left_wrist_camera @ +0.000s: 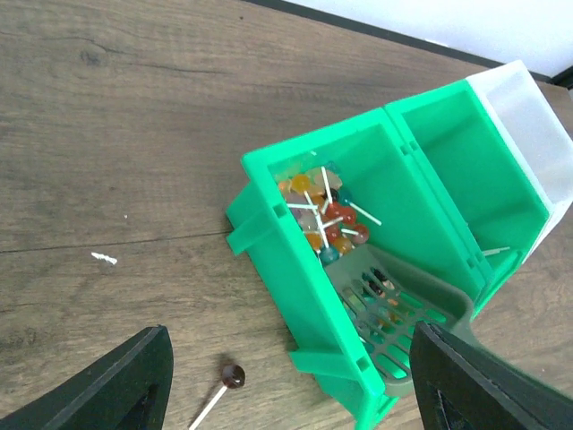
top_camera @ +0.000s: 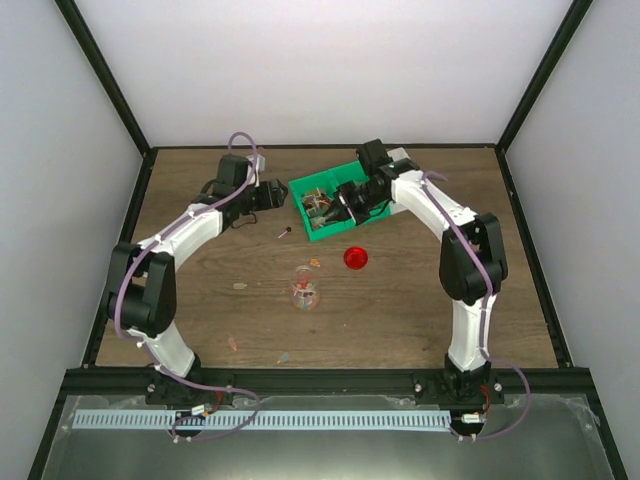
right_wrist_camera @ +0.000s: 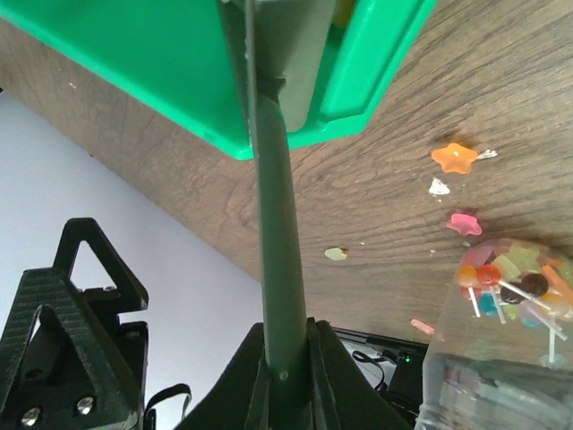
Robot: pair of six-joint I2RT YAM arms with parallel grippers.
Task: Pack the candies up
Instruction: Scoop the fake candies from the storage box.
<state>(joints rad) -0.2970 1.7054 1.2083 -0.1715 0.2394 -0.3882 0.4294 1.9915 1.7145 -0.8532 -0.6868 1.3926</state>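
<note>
Small unwrapped candies and lollipops (left_wrist_camera: 322, 215) lie piled in one compartment of a green bin (top_camera: 310, 187). More candies (right_wrist_camera: 506, 278) fill a clear jar (top_camera: 305, 290) standing mid-table. My right gripper (right_wrist_camera: 285, 367) is shut on the handle of the green slotted scoop (right_wrist_camera: 273, 224), whose head (left_wrist_camera: 394, 313) rests inside the bin with a few candies under it. My left gripper (left_wrist_camera: 291, 394) hovers open just left of the bin, over a brown lollipop (left_wrist_camera: 231, 376) lying on the table. A few loose candies (right_wrist_camera: 452, 158) lie scattered near the jar.
A round red lid (top_camera: 355, 258) lies right of the jar. Stray sweets lie near the front (top_camera: 232, 343) and left of the jar (top_camera: 240, 286). A white bin section (left_wrist_camera: 528, 125) adjoins the green one. Black frame rails border the wooden table (top_camera: 430, 300).
</note>
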